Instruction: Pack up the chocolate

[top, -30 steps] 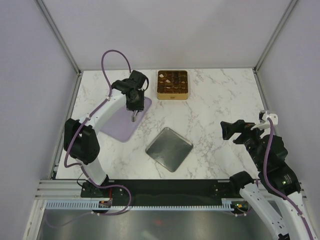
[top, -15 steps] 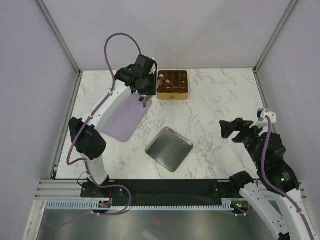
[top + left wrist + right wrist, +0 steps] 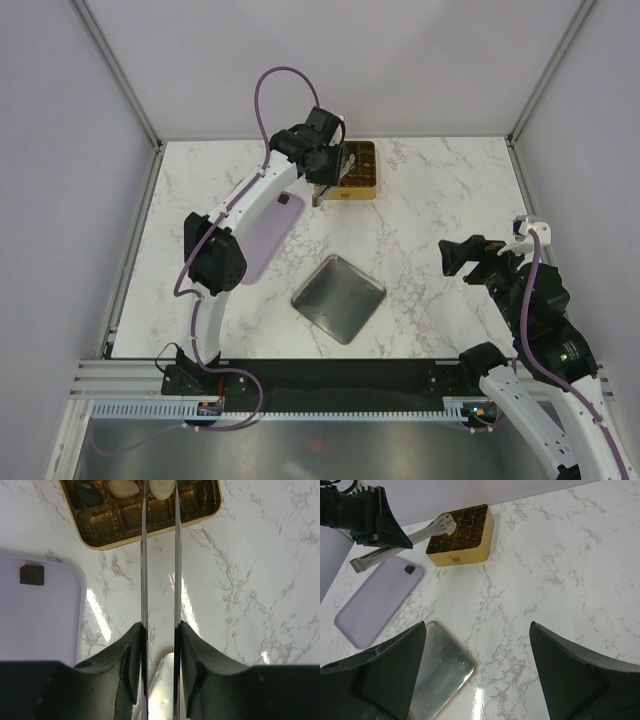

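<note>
Over the far gold tin [image 3: 460, 559], the left gripper [image 3: 160, 630] is clamping near-closed tongs [image 3: 143, 555], presumably to deposit chocolate [image 3: 87, 494]; any held piece cannot be confirmed.

Chocolate [image 3: 409, 570] on board [image 3: 375, 600], left of tin [image 3: 459, 557]; tray [image 3: 437, 672] nearer.

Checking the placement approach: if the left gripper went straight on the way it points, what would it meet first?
Probably the gold tin: the tongs in the left gripper, carrying a pale chocolate, aim at its compartments. Depth is unclear.
</note>
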`<state>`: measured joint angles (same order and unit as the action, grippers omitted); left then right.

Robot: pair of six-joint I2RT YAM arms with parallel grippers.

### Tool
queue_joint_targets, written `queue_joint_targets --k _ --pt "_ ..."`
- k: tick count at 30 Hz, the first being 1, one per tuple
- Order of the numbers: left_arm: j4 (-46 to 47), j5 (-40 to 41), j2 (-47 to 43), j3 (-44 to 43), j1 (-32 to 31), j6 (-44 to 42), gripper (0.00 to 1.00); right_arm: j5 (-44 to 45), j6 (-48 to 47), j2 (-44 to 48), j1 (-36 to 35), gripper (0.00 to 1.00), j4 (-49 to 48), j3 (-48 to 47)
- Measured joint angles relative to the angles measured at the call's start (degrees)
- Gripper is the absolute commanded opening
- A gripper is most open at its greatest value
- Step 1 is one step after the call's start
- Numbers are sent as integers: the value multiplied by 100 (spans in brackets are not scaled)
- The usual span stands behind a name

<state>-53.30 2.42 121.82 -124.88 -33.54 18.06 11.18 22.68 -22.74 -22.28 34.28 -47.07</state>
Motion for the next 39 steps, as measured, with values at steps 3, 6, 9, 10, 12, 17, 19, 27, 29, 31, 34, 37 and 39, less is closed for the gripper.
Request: queue_joint_targets --k 3,6,9,10,12,17,19,27,29,31,34,37,39 --pt "48 -7 177 -11 -20 -52 40 20 2 -20 0 93 -2 0" --pt "140 -7 330 -13 -24 -107 41 22 2 -42 0 93 -2 0" --pt "225 -4 474 -20 -24 -155 41 22 2 -57 0 92 -2 0" --pt "264 -2 516 -20 -24 -168 41 24 2 -59 0 93 -2 0" --pt "321 -2 586 -22 -24 -192 42 26 2 -59 0 92 -2 0" --pt "442 9 629 -22 -24 -234 45 31 2 -61 0 93 -4 0" --pt "466 26 629 -22 -24 -243 47 33 2 -63 0 93 -4 0" --pt "529 44 629 -22 -24 -275 50 31 2 -63 0 93 -7 0" --pt "535 44 627 -22 -24 -275 50 31 2 -66 0 93 -7 0" --pt "553 44 592 9 -24 -275 49 31 4 -63 0 93 -7 0" --pt "549 52 350 236 -24 -275 49 31 7 -61 0 93 -7 0" --pt "533 133 -190 636 -24 -275 48 31 11 -61 0 93 -4 0" --pt "568 243 -597 907 -24 -275 48 28 20 -57 0 92 -7 0"
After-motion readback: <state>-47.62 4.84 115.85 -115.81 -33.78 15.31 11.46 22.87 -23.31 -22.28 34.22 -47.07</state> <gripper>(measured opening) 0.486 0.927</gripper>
